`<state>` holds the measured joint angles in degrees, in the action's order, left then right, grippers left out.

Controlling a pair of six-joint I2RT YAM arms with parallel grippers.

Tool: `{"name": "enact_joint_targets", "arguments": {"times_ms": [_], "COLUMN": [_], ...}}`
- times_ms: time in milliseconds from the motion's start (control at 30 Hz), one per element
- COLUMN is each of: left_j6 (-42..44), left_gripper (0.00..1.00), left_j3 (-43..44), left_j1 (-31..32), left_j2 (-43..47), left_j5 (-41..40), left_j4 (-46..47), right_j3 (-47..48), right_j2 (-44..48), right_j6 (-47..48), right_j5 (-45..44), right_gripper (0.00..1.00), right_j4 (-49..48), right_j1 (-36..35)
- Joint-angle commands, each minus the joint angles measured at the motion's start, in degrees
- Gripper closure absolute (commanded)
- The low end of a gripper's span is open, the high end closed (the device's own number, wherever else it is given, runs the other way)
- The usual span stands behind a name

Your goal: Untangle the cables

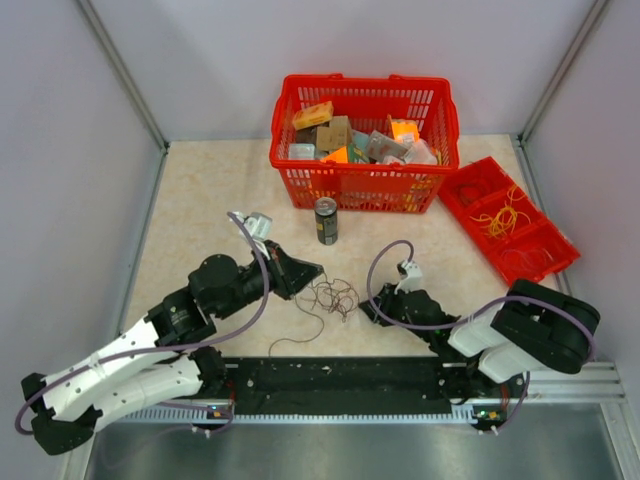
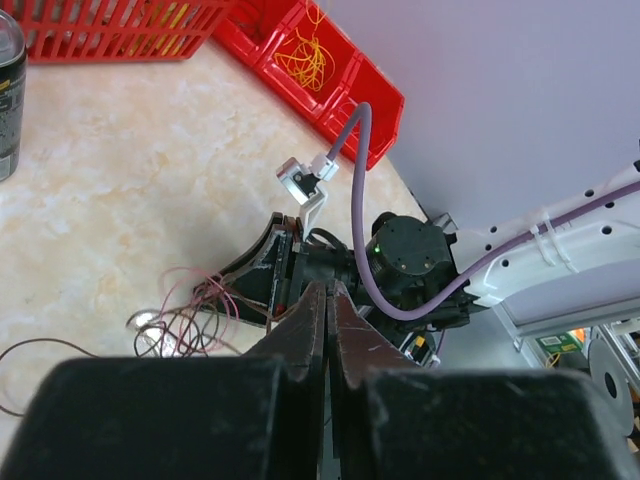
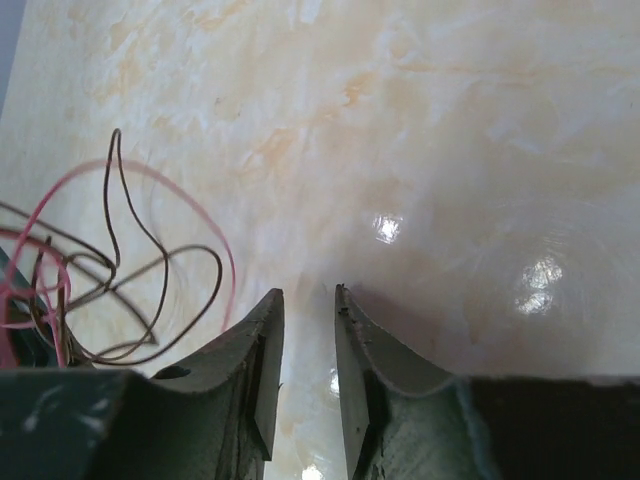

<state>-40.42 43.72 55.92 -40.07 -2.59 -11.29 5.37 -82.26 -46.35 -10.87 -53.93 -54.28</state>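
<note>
In the left wrist view, the left pincer (image 2: 328,292) is filling the foreground, its two dark fingers (image 2: 300,340) pressing flat against each other with no gap showing; whether a strand is being pinched between them cannot be told. Just ahead of its tip, the right pincer (image 2: 285,262) is facing it low over the tabletop (image 1: 200,200).

In the right wrist view, the right pincer (image 3: 305,300) is standing narrowly parted, with bare marbled surface showing through the slit. The cables (image 3: 120,290) are lying to the left of those fingers, apart from them.

From above, the cables (image 1: 333,297) are sitting as a loose dark tangle on the tabletop between the two pincers, near the front edge, with one strand trailing off toward the left arm's base. The left pincer (image 1: 312,272) is raised high above the tangle, and the right pincer (image 1: 368,315) is resting at its right side.

Farther back, a drink can (image 1: 326,220) is standing upright in front of a red basket (image 1: 360,187) holding small boxes. To the right, a red tray (image 1: 475,222) is holding yellow-orange wires (image 1: 500,215) in one compartment.
</note>
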Motion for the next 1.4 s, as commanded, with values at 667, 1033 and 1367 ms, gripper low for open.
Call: {"name": "enact_joint_targets", "arguments": {"times_ms": [667,1033,1367], "left_j6": [0.3,-1.2,3.6], "left_gripper": [1.0,1.0,1.0], "left_j3": [3.7,11.0,23.3], "left_j1": [-0.2,-0.2,-0.2], "left_j2": [3.3,5.6,10.5], "left_j5": [-4.0,-3.2,-16.0], "left_j4": [-2.3,-8.1,-20.3], "right_j3": [15.4,17.3,8.7], "right_j2": [11.4,1.8,-1.9], "right_j6": [16.6,6.6,7.2], "right_j5": [9.1,-15.6,-16.5], "right_gripper": [0.18,0.6,0.61], "right_j4": [13.7,18.1,3.7], "right_j1": [-10.0,-8.8,-5.8]}}
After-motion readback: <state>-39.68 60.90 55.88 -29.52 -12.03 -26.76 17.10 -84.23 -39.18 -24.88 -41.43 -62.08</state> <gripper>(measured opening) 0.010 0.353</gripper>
